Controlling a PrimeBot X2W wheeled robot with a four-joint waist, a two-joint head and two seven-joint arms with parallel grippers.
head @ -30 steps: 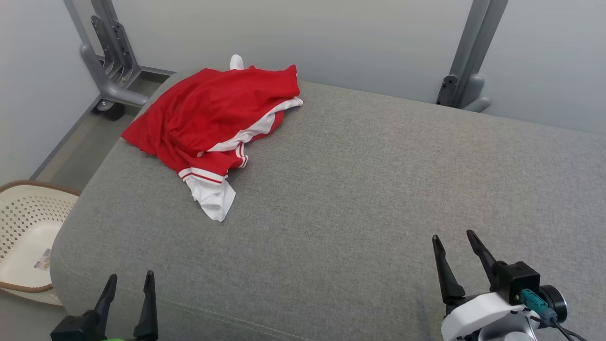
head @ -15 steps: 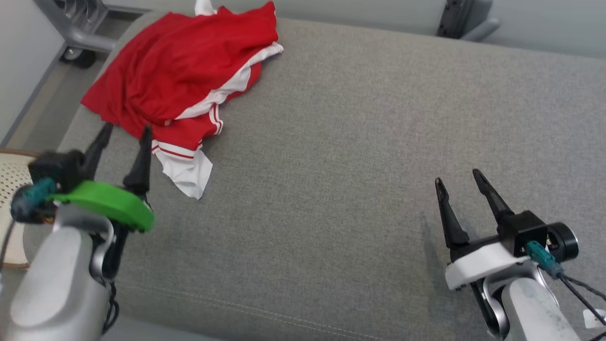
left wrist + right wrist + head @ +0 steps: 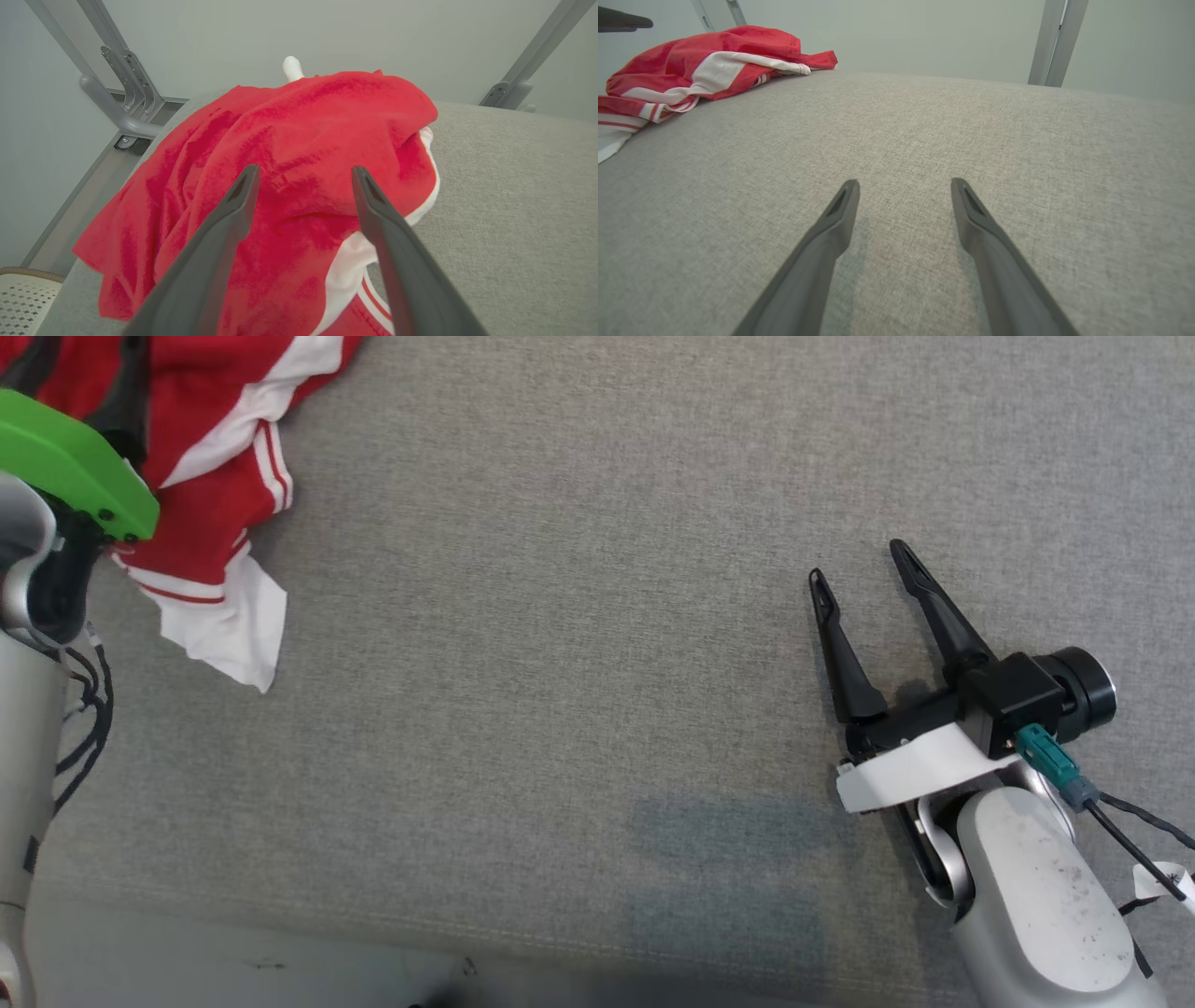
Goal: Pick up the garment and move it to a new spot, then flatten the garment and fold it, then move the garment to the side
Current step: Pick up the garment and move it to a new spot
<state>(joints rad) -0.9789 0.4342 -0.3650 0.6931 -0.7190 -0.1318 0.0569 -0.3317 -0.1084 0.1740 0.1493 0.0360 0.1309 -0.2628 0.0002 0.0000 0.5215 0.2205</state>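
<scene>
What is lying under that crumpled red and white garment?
The garment lies bunched on the grey padded surface, which shows beside it. Its own folds overlap, so anything tucked beneath them is covered and cannot be seen.

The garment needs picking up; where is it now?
In the head view the garment lies crumpled at the grey cushion's far left, with the open left hand over it.

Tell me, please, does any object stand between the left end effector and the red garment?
Nothing visible does. The open left end effector points straight at the red garment, with no object between them.
</scene>
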